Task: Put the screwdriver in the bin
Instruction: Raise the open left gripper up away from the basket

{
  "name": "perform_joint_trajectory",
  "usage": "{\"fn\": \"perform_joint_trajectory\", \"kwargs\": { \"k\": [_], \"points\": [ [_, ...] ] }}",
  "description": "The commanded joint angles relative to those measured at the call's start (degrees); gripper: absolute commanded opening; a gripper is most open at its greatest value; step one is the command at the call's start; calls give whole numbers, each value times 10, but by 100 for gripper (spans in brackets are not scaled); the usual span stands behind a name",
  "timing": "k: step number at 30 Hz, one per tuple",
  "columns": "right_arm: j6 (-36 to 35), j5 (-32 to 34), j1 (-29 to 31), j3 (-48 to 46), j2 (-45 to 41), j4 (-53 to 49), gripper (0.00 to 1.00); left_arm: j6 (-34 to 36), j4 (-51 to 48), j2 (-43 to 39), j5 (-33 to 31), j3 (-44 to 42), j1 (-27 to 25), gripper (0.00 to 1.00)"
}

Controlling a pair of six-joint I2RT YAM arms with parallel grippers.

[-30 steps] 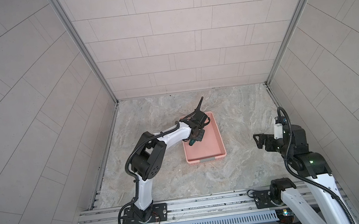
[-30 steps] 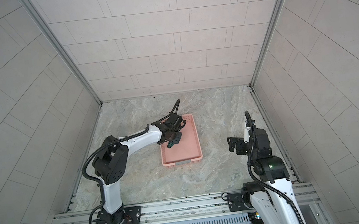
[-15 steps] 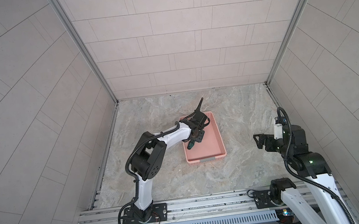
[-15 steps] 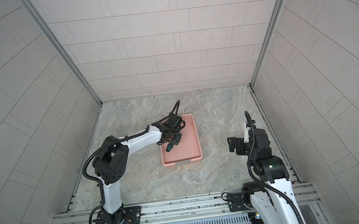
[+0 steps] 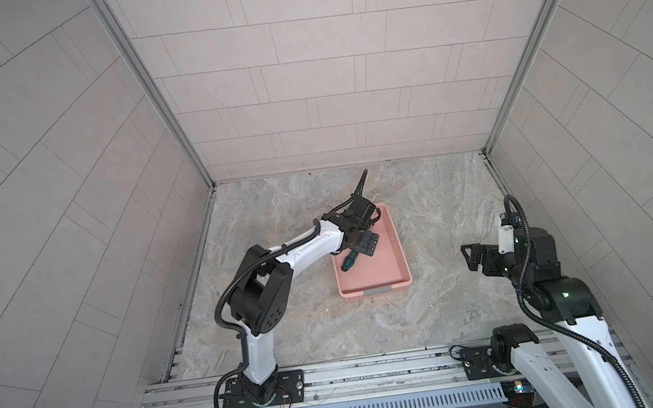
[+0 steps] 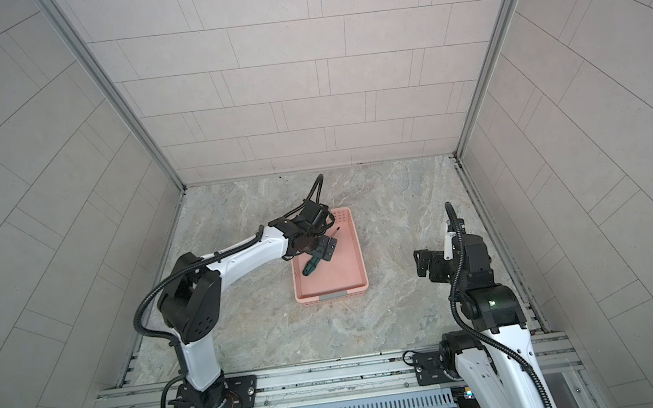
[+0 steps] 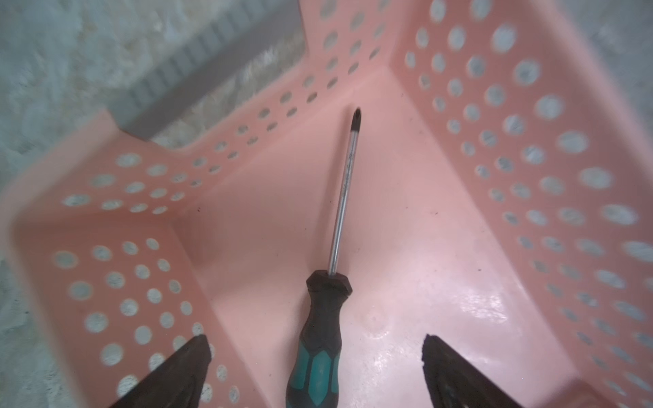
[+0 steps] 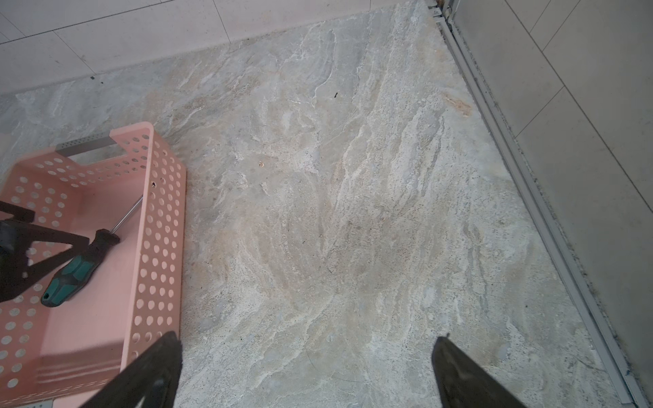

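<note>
Now my left gripper (image 7: 314,339), clamped a second ago, stands spread over the slim green-and-black-handled screwdriver (image 7: 322,311) lying flat in the glossy, perforated salmon-pink plastic bin (image 7: 530,141); right gripper (image 8: 307,339) spread too.

The left arm (image 5: 305,249) stretches forward and toward the middle, wrist bent downward. The left gripper (image 7: 314,344) points down, its 2 fingers spread wide and gripping nothing. The right arm (image 5: 552,292) sits folded near its base; the right gripper (image 8: 307,341) hovers high, jaws apart, empty.
</note>
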Motion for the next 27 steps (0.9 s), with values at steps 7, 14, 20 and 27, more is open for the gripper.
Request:
{"fn": "perform_joint_trajectory", "kwargs": {
  "k": [7, 14, 20, 27],
  "points": [
    [5, 8, 0, -5, -7, 2, 100, 26, -29, -100, -59, 36, 12, 100],
    [6, 11, -1, -5, -10, 2, 100, 53, -5, -144, -140, 19, 16, 100],
    [5, 14, 0, -8, -16, 5, 100, 55, 48, -157, -122, 1, 22, 100],
    [-47, -13, 0, -46, -3, 117, 100, 132, 191, -245, -184, -150, 78, 100]
  ]
}}
